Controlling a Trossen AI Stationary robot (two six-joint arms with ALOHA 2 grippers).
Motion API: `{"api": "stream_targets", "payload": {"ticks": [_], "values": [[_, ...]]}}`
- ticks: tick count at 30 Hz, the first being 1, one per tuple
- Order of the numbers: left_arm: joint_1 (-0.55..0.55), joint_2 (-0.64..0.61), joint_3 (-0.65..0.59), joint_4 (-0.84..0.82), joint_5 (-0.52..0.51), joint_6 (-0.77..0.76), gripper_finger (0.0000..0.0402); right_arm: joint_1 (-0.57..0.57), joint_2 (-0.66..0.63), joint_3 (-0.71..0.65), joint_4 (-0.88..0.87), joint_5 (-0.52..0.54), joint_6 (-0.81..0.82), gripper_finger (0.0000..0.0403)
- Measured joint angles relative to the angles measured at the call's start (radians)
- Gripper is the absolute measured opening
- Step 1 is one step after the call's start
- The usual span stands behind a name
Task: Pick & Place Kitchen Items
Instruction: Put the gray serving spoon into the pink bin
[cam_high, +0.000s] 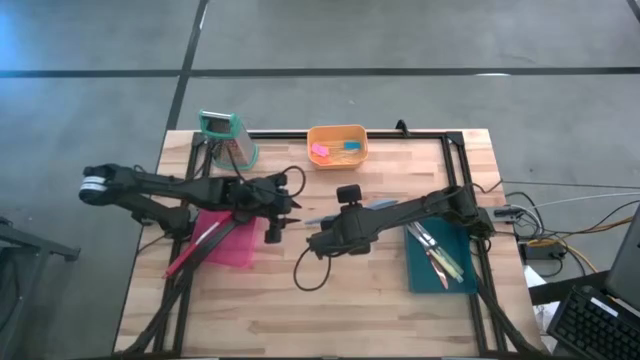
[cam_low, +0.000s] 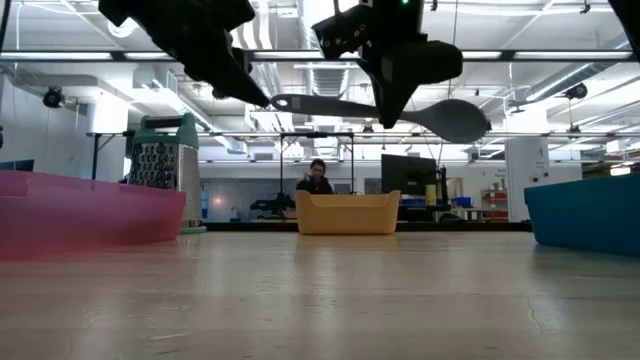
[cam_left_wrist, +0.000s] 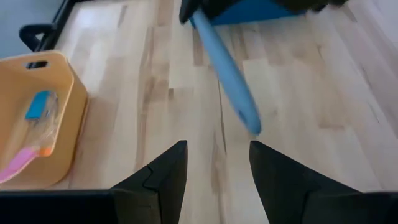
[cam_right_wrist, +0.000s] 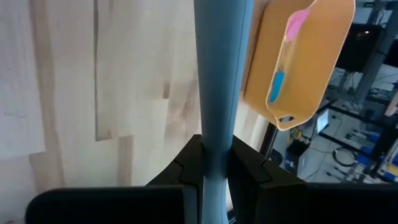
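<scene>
A pale-blue spoon (cam_low: 400, 110) hangs level above the table's middle, with my right gripper (cam_right_wrist: 214, 158) shut on its handle. Its bowl (cam_low: 458, 119) points toward the table's right and its handle end (cam_left_wrist: 252, 124) toward the left. My left gripper (cam_left_wrist: 217, 165) is open and stands just short of that end, apart from it. A pink tray (cam_high: 228, 245) at the left holds a red spoon (cam_high: 195, 248). A blue tray (cam_high: 425, 270) at the right holds metal cutlery (cam_high: 438, 252). My right gripper pinches the spoon's handle (cam_right_wrist: 214, 134) between its two fingers, about midway along the spoon. The fingers come slanting down from the table's right. The spoon is lifted clear of the table and lies nearly level.
An orange tub (cam_high: 352, 132) with pink and blue tools stands at the far middle. A green-topped metal grater (cam_high: 225, 135) stands at the far left. A black cable (cam_high: 305, 272) hangs in a loop from my right gripper, above the wood. A person sits far off in the room.
</scene>
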Motion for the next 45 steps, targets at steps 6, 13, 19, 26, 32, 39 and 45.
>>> {"api": "stream_targets", "payload": {"ticks": [6,13,19,26,32,39,45], "values": [[-0.003,0.038,0.033,0.009,0.011,-0.022,0.0179,-0.015,-0.001,0.0,0.0,0.06,-0.017,0.0034],[-0.003,0.08,0.05,0.012,0.016,-0.025,0.0179,-0.035,-0.002,0.002,0.003,0.092,-0.021,0.0034],[-0.003,0.101,0.064,0.017,0.016,-0.02,0.0179,-0.039,-0.002,0.002,0.024,0.091,-0.04,0.0034],[-0.003,0.129,0.079,0.066,0.016,-0.011,0.0179,-0.036,-0.002,0.002,0.101,0.081,-0.099,0.0034],[-0.003,0.148,0.079,0.079,0.013,0.007,0.0179,-0.029,-0.002,0.003,0.119,0.08,-0.111,0.0034],[0.002,0.148,0.079,0.101,0.01,0.011,0.0158,-0.023,-0.002,0.004,0.13,0.08,-0.128,0.0034],[0.008,0.151,0.079,0.095,-0.01,-0.003,0.0083,-0.023,-0.002,0.004,0.136,0.072,-0.121,0.0034]]}}
